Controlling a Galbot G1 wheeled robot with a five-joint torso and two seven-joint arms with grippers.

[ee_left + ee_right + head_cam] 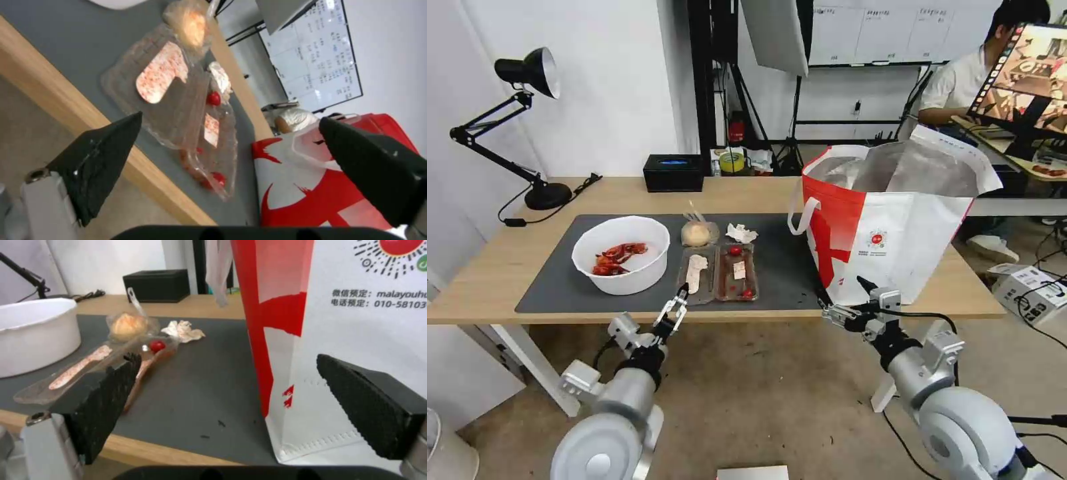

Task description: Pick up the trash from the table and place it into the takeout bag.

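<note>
So your worktop [507, 267] has the takeout bag [894, 233] standing open at its right end, partly on the grey mat [780, 267]. Left of it on the mat: the white bowl [622, 253] with red shells, then the clear tray [718, 273], with the bagged bun [697, 233] and tissue [740, 233] just behind it. Your left gripper [676, 303] hangs spread at the front edge by the tray; your right gripper [846, 301] sits spread near the bag's front corner.

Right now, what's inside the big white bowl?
Inside the white bowl lie red shells, heaped near the middle. Whatever is beneath them is covered.
</note>
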